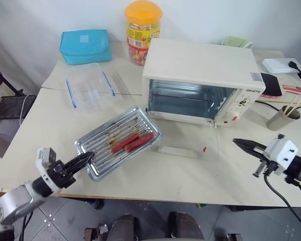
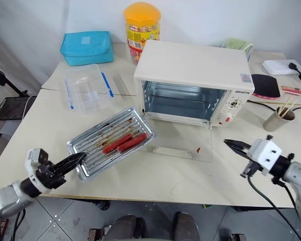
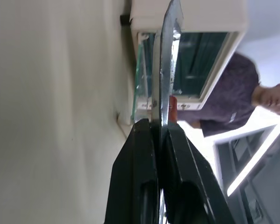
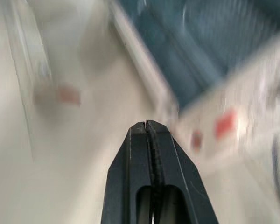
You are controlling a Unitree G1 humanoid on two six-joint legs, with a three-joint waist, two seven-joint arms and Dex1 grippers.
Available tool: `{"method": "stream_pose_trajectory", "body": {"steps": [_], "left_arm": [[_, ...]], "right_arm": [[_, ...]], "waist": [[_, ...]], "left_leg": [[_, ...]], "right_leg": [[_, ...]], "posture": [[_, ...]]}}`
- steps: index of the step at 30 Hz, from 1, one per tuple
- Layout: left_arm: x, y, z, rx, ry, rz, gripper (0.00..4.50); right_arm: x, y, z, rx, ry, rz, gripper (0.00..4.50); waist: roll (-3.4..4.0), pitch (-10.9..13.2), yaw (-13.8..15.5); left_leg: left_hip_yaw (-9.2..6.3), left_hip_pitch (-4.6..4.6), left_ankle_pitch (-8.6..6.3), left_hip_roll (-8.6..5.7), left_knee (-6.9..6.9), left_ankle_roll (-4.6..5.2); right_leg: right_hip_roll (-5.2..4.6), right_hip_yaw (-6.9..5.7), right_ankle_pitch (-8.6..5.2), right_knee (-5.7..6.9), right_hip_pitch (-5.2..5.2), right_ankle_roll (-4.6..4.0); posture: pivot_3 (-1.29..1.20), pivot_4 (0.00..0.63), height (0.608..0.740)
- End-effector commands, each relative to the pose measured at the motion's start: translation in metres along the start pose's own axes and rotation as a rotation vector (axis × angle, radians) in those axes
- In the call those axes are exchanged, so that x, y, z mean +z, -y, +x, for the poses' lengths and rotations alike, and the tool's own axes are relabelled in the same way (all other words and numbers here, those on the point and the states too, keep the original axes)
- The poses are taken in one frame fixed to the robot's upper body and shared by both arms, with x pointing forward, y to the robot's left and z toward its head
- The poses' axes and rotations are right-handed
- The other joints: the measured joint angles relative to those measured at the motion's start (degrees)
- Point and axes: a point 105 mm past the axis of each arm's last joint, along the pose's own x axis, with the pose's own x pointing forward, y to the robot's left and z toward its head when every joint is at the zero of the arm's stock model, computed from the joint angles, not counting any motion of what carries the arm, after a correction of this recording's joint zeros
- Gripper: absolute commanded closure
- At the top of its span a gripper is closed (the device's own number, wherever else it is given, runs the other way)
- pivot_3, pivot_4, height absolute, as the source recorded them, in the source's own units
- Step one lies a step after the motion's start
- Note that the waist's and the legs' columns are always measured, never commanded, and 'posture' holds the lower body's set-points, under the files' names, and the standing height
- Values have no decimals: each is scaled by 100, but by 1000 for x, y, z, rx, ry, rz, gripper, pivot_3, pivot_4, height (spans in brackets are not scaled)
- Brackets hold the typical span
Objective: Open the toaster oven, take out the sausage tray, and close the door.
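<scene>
While sausage tray (image 1: pixel 118 142) holds sausages (image 1: pixel 132 142), oven (image 1: pixel 200 80) seemingly empty

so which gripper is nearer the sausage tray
Left. The left gripper is shut on the sausage tray's near rim; the right gripper is shut, well off beyond the open door.

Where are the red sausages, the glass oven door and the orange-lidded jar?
Red sausages (image 1: pixel 133 142), left eye view, middle of the pair.
Clear-glass oven door (image 1: pixel 188 138), left eye view, centre pane.
Orange-lidded plastic jar (image 1: pixel 143 11), left eye view, lid.

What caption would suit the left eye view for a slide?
Left gripper shut on the sausage tray beside the toaster oven, its door down flat; right gripper shut and empty.
</scene>
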Motion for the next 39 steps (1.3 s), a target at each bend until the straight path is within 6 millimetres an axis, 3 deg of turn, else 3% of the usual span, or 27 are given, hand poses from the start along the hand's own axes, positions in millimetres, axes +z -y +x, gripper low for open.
{"method": "stream_pose_trajectory", "body": {"steps": [1, 7, 12, 15, 18, 26, 30, 33, 39], "left_arm": [[4, 14, -16, -64, 142, 40, 4459], [-2, 0, -38, -11, 377, -7, 4459], [-7, 0, -35, -16, 452, -22, 4459], [-9, 4, -28, -35, 447, -17, 4459], [-9, 6, -24, -35, 447, -9, 4459], [-6, 14, -18, -44, 447, 23, 4459], [-4, 12, -18, -38, 454, 18, 4459], [-4, 11, -17, -36, 448, 13, 4459], [-1, 12, -10, -43, 447, 6, 4459]], "right_arm": [[-6, -2, -2, 66, -12, 53, 4469], [-18, -14, 11, 164, 3, 263, 4469], [-17, -18, 23, 215, 30, 317, 4469], [-7, -16, 33, 220, 95, 354, 4469], [17, -8, 39, 213, 199, 389, 4469], [67, 24, 37, 124, 331, 418, 4469], [46, 36, 33, 65, 197, 393, 4469], [15, 28, 33, 75, 23, 395, 4469], [-16, 11, 41, 144, -106, 384, 4469]], "waist": [[8, 0, 2], [21, -3, -4], [22, -3, 46], [22, -3, 44], [25, -4, 15], [37, 0, 23], [37, 0, 43], [37, 0, 40], [38, 0, 13]], "left_leg": [[-1, -1, 0, 3, 0, -1], [5, 3, -5, 15, -3, -8], [-1, -1, -8, 10, -2, -11], [-1, -1, -20, 9, -2, -26], [0, -2, -19, 9, -3, -16], [4, -3, -21, 18, -4, -15], [2, -7, -26, 13, -4, -11], [3, -7, -30, 6, -4, -4], [20, -2, -21, 3, -3, 9]], "right_leg": [[0, 0, -1, -4, 0, -2], [-2, 2, -4, -37, 0, -8], [-11, 4, -4, -41, 1, -9], [-13, 5, -4, -43, 1, -9], [-10, 5, -4, -45, 0, -10], [1, 5, -6, -48, -3, -13], [-2, 5, -6, -50, -3, -14], [-1, 7, -6, -51, -2, -14], [20, 7, -6, -45, -1, -12]], "posture": [[0, 150, 740], [0, 150, 740], [0, 150, 740], [0, 150, 740], [0, 150, 740], [0, 150, 740], [0, 150, 740], [0, 150, 740], [0, 150, 740]]}}
